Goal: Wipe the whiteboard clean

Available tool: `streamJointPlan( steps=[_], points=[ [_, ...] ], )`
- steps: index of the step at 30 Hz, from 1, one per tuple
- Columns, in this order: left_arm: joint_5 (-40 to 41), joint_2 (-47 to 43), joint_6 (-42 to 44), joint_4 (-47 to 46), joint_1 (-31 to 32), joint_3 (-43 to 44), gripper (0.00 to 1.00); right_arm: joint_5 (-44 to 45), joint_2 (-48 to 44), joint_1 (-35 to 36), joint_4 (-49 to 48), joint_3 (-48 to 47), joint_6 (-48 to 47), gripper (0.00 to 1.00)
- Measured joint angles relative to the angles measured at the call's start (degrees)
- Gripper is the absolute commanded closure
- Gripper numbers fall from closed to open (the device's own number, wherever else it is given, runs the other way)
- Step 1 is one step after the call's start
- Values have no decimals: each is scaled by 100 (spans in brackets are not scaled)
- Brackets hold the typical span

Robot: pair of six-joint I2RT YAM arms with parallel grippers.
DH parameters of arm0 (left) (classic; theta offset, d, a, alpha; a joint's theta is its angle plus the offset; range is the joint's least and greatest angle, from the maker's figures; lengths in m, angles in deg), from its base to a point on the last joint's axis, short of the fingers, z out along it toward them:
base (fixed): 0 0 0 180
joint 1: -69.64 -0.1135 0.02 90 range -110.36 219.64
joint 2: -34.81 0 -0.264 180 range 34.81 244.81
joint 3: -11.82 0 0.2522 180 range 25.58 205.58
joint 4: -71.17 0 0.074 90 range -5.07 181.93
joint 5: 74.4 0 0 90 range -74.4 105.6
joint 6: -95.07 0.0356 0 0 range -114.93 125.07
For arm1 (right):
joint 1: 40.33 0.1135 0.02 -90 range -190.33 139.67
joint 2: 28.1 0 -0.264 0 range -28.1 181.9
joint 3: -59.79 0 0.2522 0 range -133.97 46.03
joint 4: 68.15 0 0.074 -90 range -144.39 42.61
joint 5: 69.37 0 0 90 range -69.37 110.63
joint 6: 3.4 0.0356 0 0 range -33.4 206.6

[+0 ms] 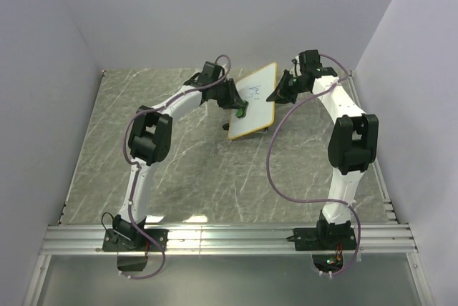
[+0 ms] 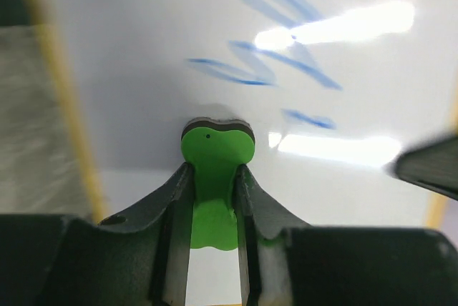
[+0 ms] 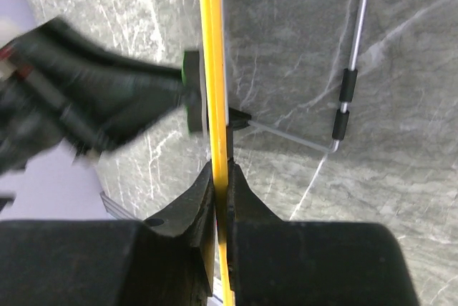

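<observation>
The whiteboard (image 1: 256, 99) stands tilted at the back middle of the table, white with an orange-yellow frame and blue scribbles (image 2: 272, 63) on its face. My left gripper (image 1: 240, 109) is shut on a small green eraser (image 2: 215, 177) and presses its dark pad end against the board face, just below the scribbles. My right gripper (image 1: 275, 95) is shut on the board's yellow frame edge (image 3: 217, 106) at the board's right side. The right wrist view sees the board edge-on, with the eraser (image 3: 190, 99) on its left side.
The board's wire stand (image 3: 343, 99) with black sleeves rests on the grey marble tabletop (image 1: 179, 170) behind the board. White walls enclose the table on three sides. An aluminium rail (image 1: 229, 238) carries both arm bases at the near edge.
</observation>
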Motion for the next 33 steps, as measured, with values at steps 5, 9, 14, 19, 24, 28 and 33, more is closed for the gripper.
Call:
streamJointPlan(
  steps=[5, 9, 14, 19, 24, 28, 33],
  points=[
    [153, -2, 52, -17, -304, -525, 100, -9, -219, 74, 9, 245, -24, 100],
    [197, -125, 162, 101, -280, -654, 100, -15, -400, 125, -20, 470, -42, 100],
    [326, -227, 289, 413, -177, -636, 100, 11, -625, 201, -37, 721, -33, 100],
    [459, -195, 350, 811, -7, -162, 100, 28, -643, 247, -7, 737, -15, 100],
    [267, -162, 315, 765, 337, 518, 100, 57, -643, 267, 33, 730, -13, 100],
    [103, -184, 258, 535, 485, 636, 100, 92, -638, 267, 81, 730, 0, 100],
    [13, -127, 247, 560, 470, 704, 100, 103, -634, 267, 92, 730, 4, 100]
  ],
)
